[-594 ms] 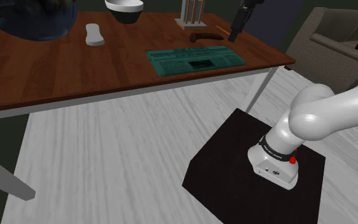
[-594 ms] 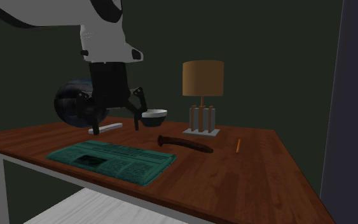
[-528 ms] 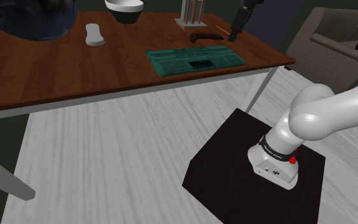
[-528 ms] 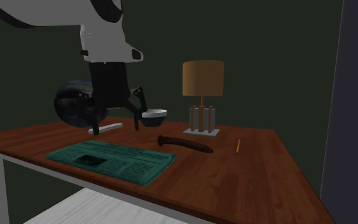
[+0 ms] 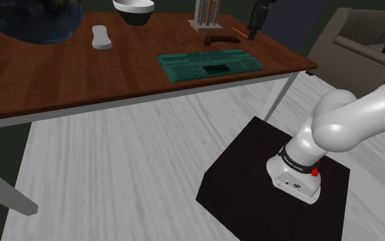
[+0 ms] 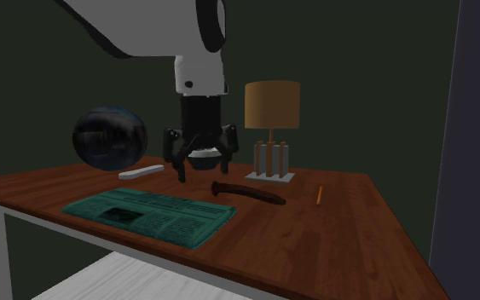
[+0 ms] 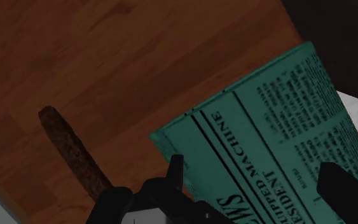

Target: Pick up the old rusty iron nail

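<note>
Now the claw point(image 6: 204, 175) hangs in a new place. Half a second ago it is already near the end of the green newspaper point(image 6: 148, 215) that lies nearest the nail; at present it is above that same end, the corner closest to the rusty brown nail point(image 6: 248, 193). The move is a sideways carry along the newspaper rather than a descent, and the claw remains clear of the worktop point(image 6: 332, 247). Its fingers stand spread apart with nothing between them, just as they do before the shift, so nothing is gripped. The nail itself has not stirred: it lies flat on bare wood just off the newspaper's corner, on the side toward the lamp point(image 6: 272, 128), not touching the paper as far as the second exterior view shows. In the wrist view the newspaper's corner sits under the fingers while the nail's shaft runs off beside one finger, outside the gap. I judge this as the approach roughly half done: the claw has closed most of the distance, but it likely needs to slide a little farther off the newspaper, set its fingers across the shaft, and only then lower and close.
</note>
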